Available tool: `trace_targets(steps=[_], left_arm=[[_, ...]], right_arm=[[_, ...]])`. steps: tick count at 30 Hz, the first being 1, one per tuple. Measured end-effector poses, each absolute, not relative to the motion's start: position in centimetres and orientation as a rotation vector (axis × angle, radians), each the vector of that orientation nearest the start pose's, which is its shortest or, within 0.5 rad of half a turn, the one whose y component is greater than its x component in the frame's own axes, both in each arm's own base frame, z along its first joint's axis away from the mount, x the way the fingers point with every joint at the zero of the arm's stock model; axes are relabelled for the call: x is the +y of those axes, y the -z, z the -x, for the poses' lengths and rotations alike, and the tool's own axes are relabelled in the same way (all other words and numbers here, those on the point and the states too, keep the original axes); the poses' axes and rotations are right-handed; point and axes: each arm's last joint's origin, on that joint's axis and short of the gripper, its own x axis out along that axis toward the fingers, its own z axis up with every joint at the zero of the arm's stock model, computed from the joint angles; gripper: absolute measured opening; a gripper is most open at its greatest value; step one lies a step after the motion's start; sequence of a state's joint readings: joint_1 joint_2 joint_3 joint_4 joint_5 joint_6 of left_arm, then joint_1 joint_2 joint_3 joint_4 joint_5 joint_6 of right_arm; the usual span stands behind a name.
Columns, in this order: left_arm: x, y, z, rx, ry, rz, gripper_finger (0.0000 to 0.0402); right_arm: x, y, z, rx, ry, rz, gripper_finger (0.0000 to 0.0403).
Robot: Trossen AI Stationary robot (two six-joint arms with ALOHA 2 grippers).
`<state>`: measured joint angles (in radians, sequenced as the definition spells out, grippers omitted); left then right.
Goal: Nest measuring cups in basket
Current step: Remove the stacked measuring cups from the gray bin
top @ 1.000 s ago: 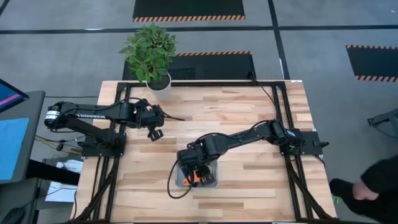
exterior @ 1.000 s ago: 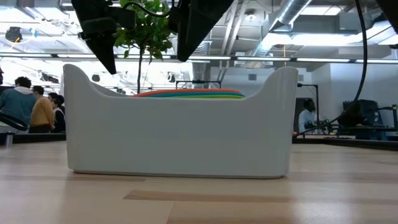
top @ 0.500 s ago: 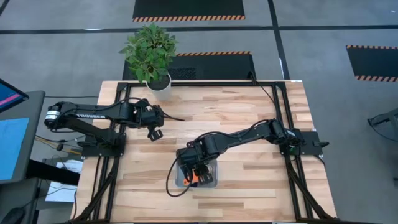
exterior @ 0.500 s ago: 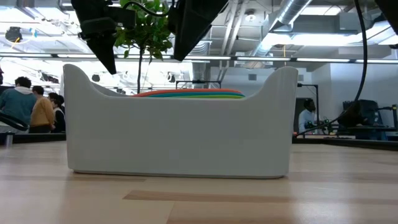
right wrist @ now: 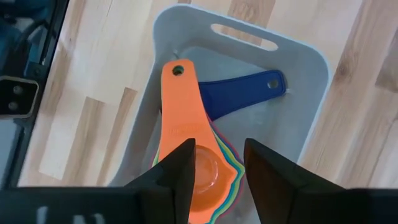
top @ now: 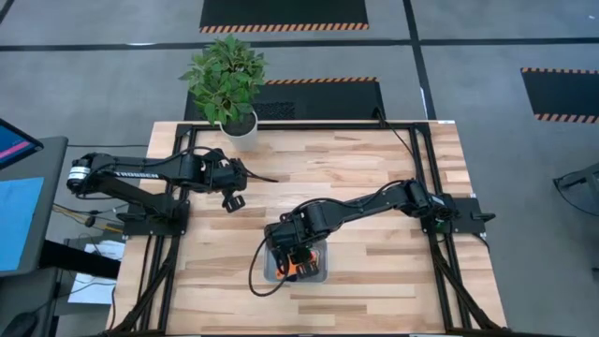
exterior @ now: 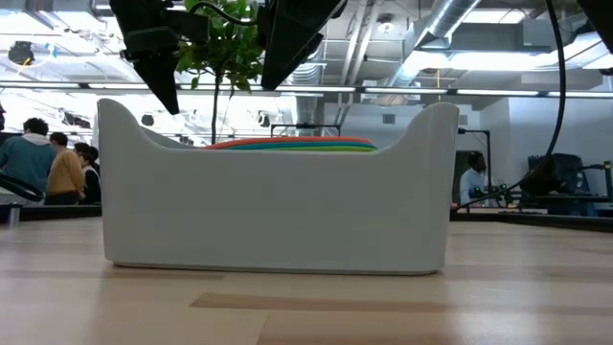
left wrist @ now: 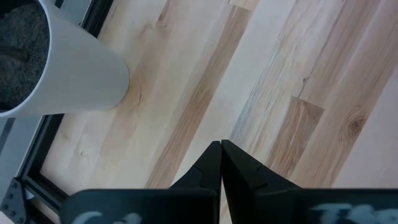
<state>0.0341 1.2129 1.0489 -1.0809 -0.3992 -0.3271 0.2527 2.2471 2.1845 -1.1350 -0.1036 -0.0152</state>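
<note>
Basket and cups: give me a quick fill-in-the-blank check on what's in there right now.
1. The top cup of the stack in the basket is coloured ____.
2. The handle lying apart from the stack is dark ____.
3. The left end effector, hanging near the plant pot, is ____.
4. The right end effector hangs over the ____.

Missing words: orange; blue; shut; basket

I see a grey floor [top: 94, 84] with black hazard-edged mats [top: 284, 13] beyond my wooden table [top: 356, 168]; exposed ceiling ducts [exterior: 460, 29] and seated people [exterior: 43, 158] behind.

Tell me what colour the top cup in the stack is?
Orange. The top cup shows best in the right wrist view.
</note>
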Motion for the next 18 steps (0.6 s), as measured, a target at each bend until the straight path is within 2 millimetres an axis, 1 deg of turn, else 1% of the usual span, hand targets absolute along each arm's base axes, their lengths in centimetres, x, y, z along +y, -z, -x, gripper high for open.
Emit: trace_targets(steps=[6,13,18], left_arm=[[1.84,-28.05,-20.88,1.152,-0.57,0.054,0.0],[1.84,-28.05,-20.88,1.144,-0.586,0.078,0.0],[1.84,-28.05,-20.88,1.143,-0.588,0.082,0.0]], right_arm=[[11.7,-26.38,-45.33,1.22,-0.249,0.003,0.015],[11.29,-26.32,-45.29,1.256,-0.103,-0.192,0.0142],[11.19,-26.2,-44.95,1.298,-0.042,-0.257,0.0141]])
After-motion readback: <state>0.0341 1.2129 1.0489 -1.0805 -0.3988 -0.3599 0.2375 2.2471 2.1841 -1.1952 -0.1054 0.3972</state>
